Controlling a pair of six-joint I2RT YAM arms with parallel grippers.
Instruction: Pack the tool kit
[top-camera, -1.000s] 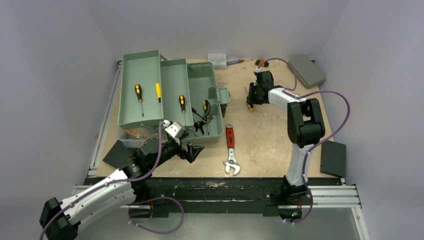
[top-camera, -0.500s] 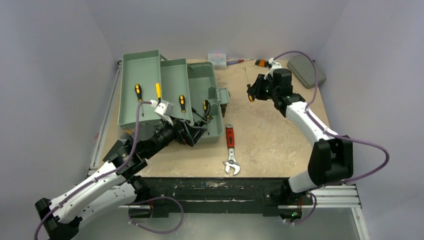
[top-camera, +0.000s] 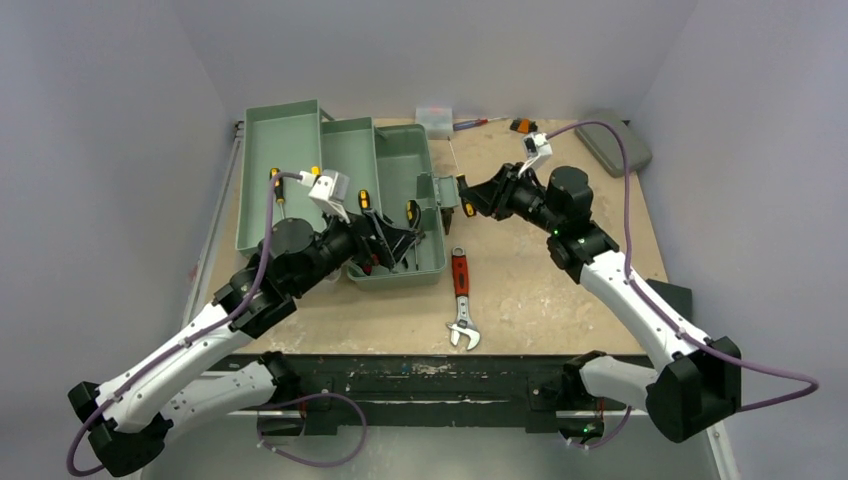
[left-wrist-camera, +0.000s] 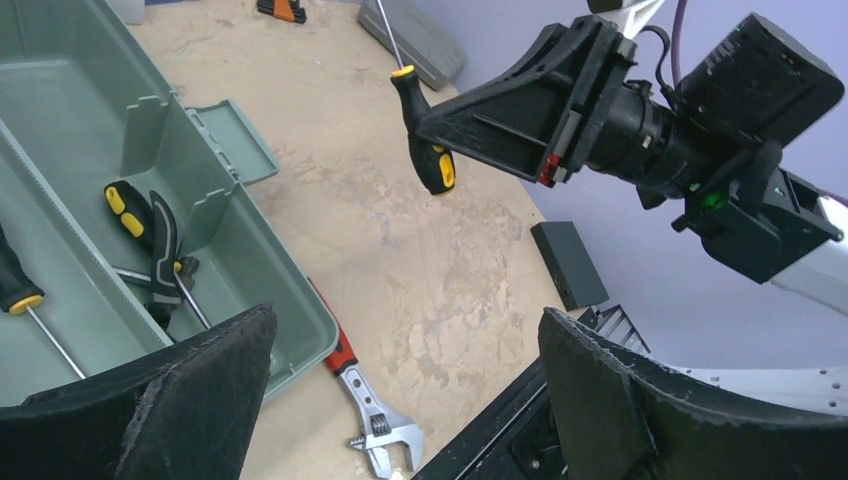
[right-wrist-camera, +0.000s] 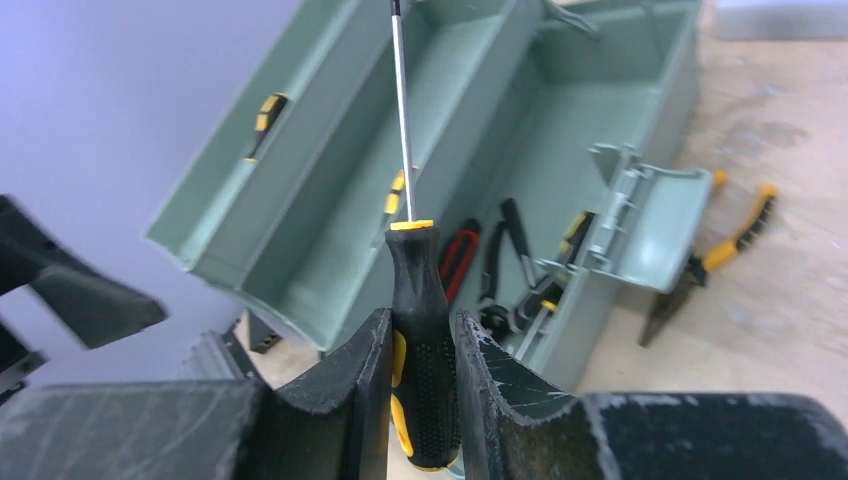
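The right gripper (right-wrist-camera: 420, 335) had its jaws clenched on the black-and-yellow handle of a screwdriver (right-wrist-camera: 421, 290), held in the air just beside the right side of the open tool kit (top-camera: 285, 135), which sat at the far left of the worktop (top-camera: 540, 280). The left gripper (left-wrist-camera: 405, 395) hovered over the kit's near end with its jaws fully released. To do this step well, the screwdriver should probably be turned to lie along a tray (top-camera: 350, 150), held up for the left gripper to take, and let go only once that gripper has it. No brand, label or writing could be read.
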